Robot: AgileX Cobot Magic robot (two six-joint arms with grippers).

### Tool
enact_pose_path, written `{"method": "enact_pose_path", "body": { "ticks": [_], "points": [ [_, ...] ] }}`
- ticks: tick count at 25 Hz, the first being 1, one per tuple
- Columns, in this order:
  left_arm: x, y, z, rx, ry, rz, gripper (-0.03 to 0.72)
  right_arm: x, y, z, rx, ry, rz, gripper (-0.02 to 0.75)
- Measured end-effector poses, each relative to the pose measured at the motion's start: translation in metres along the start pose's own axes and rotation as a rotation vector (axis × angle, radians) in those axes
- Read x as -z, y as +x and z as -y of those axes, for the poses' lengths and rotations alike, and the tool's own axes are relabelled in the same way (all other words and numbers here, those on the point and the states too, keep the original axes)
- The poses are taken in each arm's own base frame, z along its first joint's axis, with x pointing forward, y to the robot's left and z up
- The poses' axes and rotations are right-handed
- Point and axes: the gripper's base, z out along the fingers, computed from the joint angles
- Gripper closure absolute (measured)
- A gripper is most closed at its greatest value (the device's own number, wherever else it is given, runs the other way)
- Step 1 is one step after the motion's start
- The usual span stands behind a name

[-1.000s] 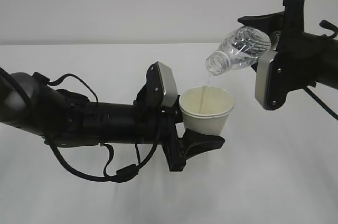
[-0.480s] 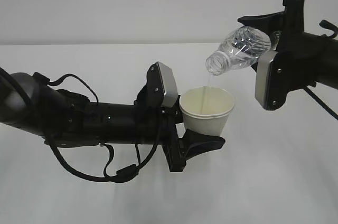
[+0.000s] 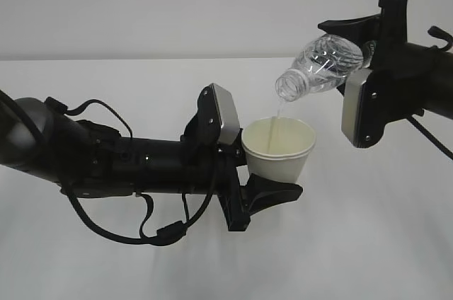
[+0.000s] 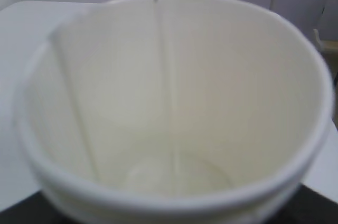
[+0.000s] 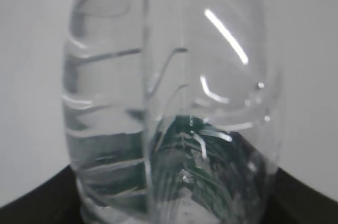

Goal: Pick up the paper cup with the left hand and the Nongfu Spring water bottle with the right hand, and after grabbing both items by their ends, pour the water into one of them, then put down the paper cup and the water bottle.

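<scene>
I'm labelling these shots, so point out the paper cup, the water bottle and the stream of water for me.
paper cup (image 3: 282, 162), exterior view, front of its outer wall.
water bottle (image 3: 327, 64), exterior view, middle of its clear ribbed body.
stream of water (image 3: 280, 109), exterior view, between bottle mouth and cup rim.

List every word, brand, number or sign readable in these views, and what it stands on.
None can be read.
Water bottle: the right wrist view shows a dark green patch through the plastic, too blurred for letters.
Paper cup: plain white, no print showing.
Arm housings: no legible markings.
</scene>
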Motion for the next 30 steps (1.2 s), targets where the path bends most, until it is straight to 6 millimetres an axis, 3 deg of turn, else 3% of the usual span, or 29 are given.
{"method": "enact_pose_path", "body": {
  "ticks": [30],
  "points": [
    [0.0,0.0007,0.0014,0.02,0.015,-0.008,0.225,0.0,-0.0005,0.0015,0.006,0.017,0.005,0.265]
  ]
}}
